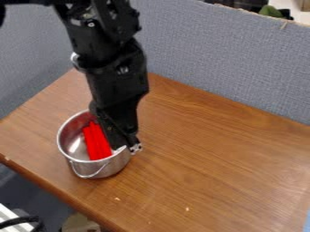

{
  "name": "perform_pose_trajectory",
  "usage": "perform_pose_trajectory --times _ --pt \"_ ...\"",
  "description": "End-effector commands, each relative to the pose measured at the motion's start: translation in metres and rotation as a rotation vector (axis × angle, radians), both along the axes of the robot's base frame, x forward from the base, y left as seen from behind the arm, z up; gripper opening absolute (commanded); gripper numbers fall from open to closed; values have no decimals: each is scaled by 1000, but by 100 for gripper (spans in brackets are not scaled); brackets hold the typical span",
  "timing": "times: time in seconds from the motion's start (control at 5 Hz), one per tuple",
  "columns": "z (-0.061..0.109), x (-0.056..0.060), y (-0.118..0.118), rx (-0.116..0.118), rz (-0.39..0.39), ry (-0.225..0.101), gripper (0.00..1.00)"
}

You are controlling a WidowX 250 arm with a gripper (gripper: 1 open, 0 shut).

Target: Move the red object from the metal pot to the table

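the red object is seen lying inside the metal pot on the table; the closed, empty gripper is held over the pot's right rim, a grey partition behind.

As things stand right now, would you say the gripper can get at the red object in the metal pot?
Probably yes. The gripper hangs at the open top of the metal pot, right beside the red object, with no lid or other thing in between. Its jaws are shut, though, and whether they already pinch the object is unclear.
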State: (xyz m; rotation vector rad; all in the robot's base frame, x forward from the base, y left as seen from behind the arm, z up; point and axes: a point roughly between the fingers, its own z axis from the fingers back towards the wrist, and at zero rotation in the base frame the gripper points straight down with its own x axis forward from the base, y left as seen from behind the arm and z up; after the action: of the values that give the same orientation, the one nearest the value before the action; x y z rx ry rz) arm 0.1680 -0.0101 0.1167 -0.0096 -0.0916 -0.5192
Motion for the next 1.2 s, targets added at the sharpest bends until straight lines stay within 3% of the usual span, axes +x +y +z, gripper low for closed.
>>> perform_pose_trajectory --times 0.0,0.2,0.4,0.6,0.8,1.0 --pt "7 5 -5 22 11 -37 0" --pt "-7 22 -5 34 -239 -61 0" --pt "-26 45 8 17 -445 -85 0" --pt "-14 50 25 34 -540 -91 100" --pt "-7 55 58 31 -572 -87 100" --pt "-24 29 24 -5 -473 -85 100"
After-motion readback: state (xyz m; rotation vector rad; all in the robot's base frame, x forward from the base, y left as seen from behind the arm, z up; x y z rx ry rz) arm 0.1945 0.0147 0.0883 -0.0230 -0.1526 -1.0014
